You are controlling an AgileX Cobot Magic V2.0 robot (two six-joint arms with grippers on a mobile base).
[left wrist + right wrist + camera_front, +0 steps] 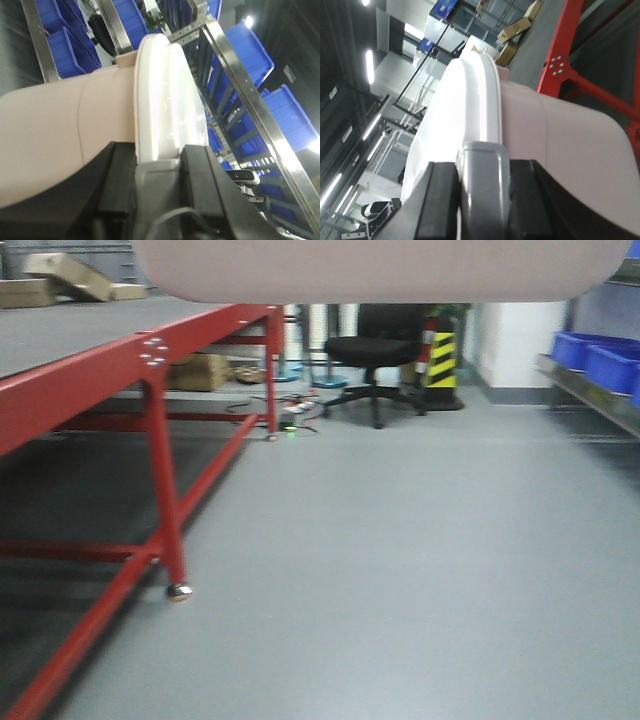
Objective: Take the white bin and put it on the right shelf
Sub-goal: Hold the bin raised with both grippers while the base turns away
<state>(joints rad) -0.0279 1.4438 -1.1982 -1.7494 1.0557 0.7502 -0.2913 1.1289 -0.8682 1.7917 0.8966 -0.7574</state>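
Note:
The white bin (380,270) hangs raised, its pinkish underside filling the top of the front view. In the left wrist view its pale body (50,125) and glossy white rim (165,100) lie ahead. My left gripper (159,162) is shut on the bin's white rim. In the right wrist view my right gripper (482,172) is likewise shut on the bin (570,150), on the rim at its other end. The right shelf (590,395), shiny steel, runs along the right edge of the front view. Neither gripper shows in the front view.
A red-framed table (150,355) with a grey top stands at left, cardboard boxes (200,370) beneath it. A black office chair (375,350) and a yellow-black striped post (440,360) stand at the back. Blue bins (590,355) sit on the steel rack (250,95).

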